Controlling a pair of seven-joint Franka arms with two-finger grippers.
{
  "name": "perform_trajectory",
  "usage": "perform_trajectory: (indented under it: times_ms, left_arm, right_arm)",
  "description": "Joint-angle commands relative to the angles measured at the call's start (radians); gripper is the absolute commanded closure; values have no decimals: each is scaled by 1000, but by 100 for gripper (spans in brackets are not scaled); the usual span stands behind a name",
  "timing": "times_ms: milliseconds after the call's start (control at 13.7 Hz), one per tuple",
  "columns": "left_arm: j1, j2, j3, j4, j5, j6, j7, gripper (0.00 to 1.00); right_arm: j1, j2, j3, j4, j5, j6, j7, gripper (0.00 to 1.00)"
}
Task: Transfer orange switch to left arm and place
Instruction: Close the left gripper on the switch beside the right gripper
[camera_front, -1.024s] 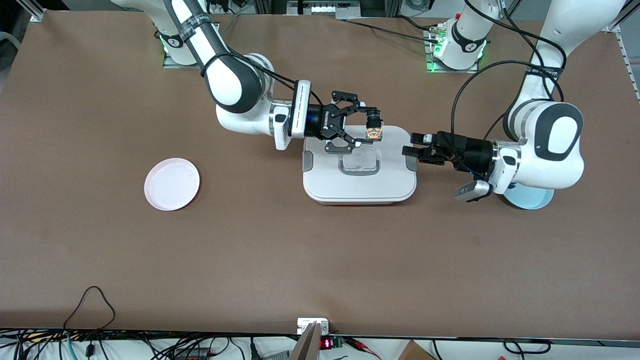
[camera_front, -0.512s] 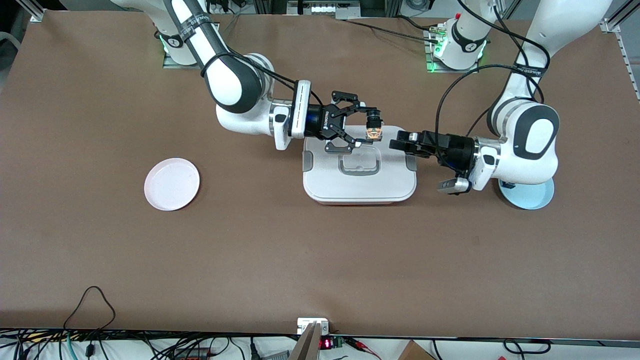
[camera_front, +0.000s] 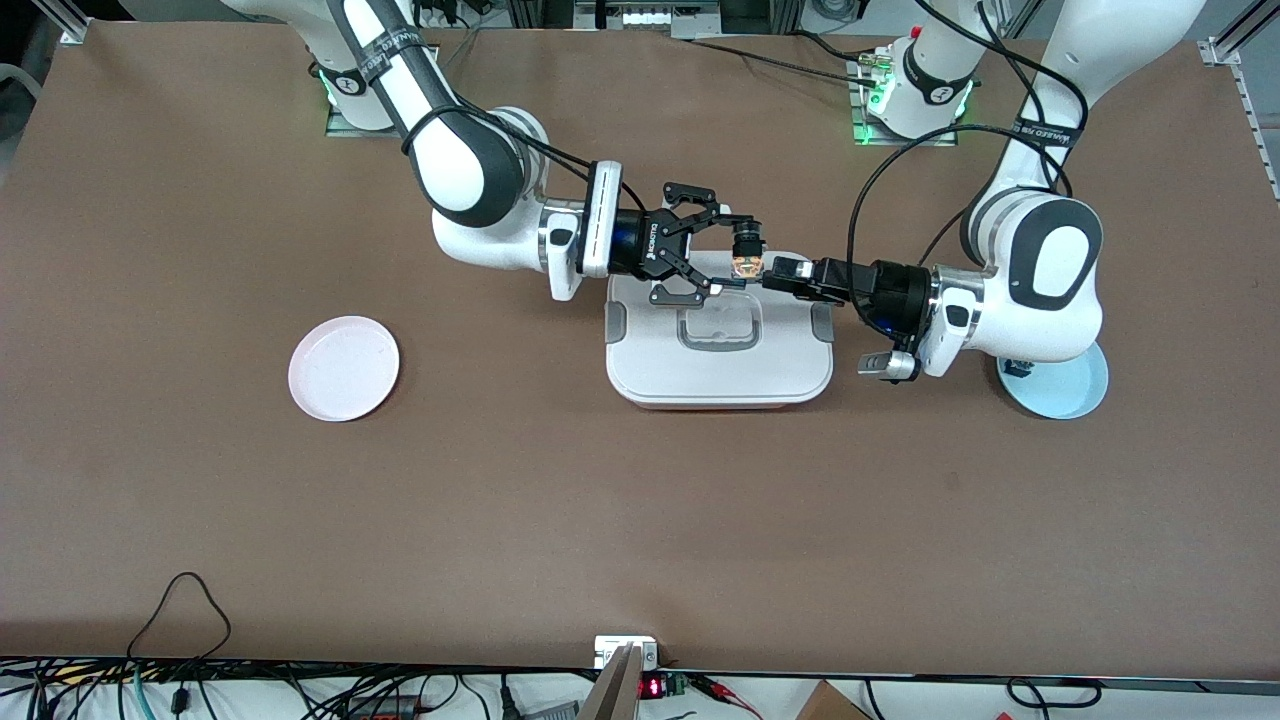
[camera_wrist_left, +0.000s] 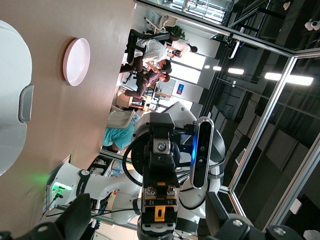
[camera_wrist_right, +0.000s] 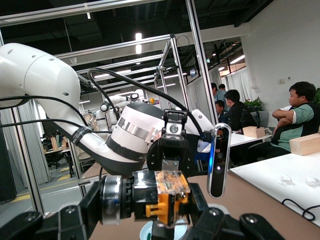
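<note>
My right gripper (camera_front: 742, 256) is shut on the orange switch (camera_front: 747, 264) and holds it in the air over the edge of the white box (camera_front: 720, 375) that lies farther from the front camera. In the right wrist view the switch (camera_wrist_right: 167, 200) sits clamped between the pads of the right gripper (camera_wrist_right: 152, 204). My left gripper (camera_front: 777, 276) is open, level with the switch, its tips right at it. In the left wrist view the switch (camera_wrist_left: 159, 210) lies between the spread fingers of the left gripper (camera_wrist_left: 152, 226); contact cannot be told.
A pink plate (camera_front: 343, 368) lies toward the right arm's end of the table. A light-blue plate (camera_front: 1078, 388) lies under the left arm's elbow, with a small dark part (camera_front: 1014, 369) on it. The pink plate (camera_wrist_left: 76, 61) and box (camera_wrist_left: 12, 100) also show in the left wrist view.
My left arm has swung in over the box, bringing its open gripper from the box's side clip up to the held switch. The right arm has not moved.
</note>
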Motion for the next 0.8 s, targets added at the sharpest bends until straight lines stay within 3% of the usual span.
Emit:
perform_trajectory:
  times_ms: [0,732]
  left_arm:
    - [-19,-28,3,-21,-43,20,-16,0]
    - [-35,-36,-9,-26,-43,18,-4,0]
  right_arm:
    - [9,6,-3,14,25,19,-11,100]
    - [9,6,-3,14,28,19,-13,100]
